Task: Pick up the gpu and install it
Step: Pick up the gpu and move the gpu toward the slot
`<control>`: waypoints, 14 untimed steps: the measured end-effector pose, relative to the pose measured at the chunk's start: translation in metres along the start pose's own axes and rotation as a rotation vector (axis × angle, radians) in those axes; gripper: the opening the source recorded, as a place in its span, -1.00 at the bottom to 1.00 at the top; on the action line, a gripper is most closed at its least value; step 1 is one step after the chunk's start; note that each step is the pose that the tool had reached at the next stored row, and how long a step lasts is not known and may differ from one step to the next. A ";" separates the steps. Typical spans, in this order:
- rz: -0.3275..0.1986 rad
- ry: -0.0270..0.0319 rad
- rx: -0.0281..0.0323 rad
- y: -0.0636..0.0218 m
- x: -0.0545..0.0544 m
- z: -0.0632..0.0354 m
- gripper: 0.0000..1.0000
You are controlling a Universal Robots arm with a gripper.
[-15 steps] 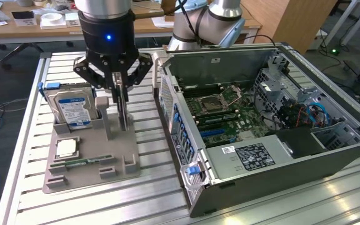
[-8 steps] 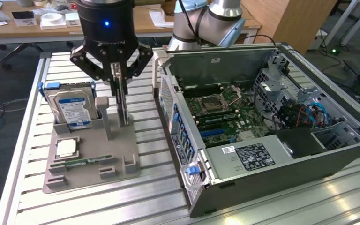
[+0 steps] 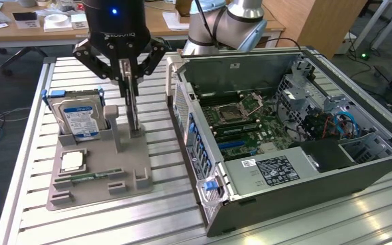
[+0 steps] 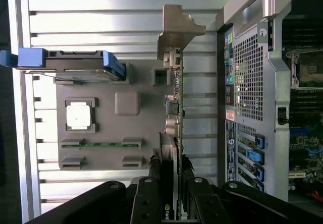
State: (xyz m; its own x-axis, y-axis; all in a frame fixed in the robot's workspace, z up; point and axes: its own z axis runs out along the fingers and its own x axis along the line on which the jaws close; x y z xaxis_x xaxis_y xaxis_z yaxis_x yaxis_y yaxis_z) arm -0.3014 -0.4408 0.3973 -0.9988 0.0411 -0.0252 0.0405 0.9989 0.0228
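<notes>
Hand (image 4: 171,164) closest to the lens in the wrist view: black fingers (image 4: 154,183) flank a thin card seen edge-on, one on each face. Clenched on the gpu (image 4: 175,82). In the exterior view the hand (image 3: 128,88) comes straight down from above, and the gpu (image 3: 134,115) stands upright beneath it, lower edge seated in the grey holder tray (image 3: 94,191).

Holder tray (image 4: 146,133) lies flat on the ribbed metal worktop (image 3: 114,224), toward the exterior view's left. Also in the tray:
- hard drive (image 3: 80,120), silver with blue label, upright in blue rails at the far end, well apart from the gpu; edge-on in the wrist view (image 4: 65,62).
- processor chip (image 3: 72,162), flat in its square recess (image 4: 79,115).
- green memory stick (image 3: 90,177), lying in a slot just beside the chip (image 4: 101,144).
- grey post (image 3: 112,120) standing just beside the gpu, on the hard-drive side.

Computer case (image 3: 298,199) on its side to the exterior view's right of the tray, side panel off. Motherboard (image 3: 250,127) exposed inside. Perforated rear wall of the case (image 4: 247,82) faces the tray, near the gpu but apart from it. Worktop slats (image 4: 101,12) bare beyond the tray.
</notes>
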 end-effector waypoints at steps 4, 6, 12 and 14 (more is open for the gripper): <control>0.000 0.0000 0.0000 0.0002 0.000 -0.0068 -0.47; 0.000 0.0000 0.0000 0.0003 0.000 -0.0105 -0.47; 0.000 0.0000 0.0000 0.0004 0.000 -0.0196 -0.47; 0.000 -0.0001 -0.0001 0.0005 -0.001 -0.0209 -0.47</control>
State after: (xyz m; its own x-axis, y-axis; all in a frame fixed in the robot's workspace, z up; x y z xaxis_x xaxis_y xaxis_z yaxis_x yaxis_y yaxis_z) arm -0.3014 -0.4408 0.4182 -0.9988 0.0411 -0.0253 0.0405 0.9989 0.0229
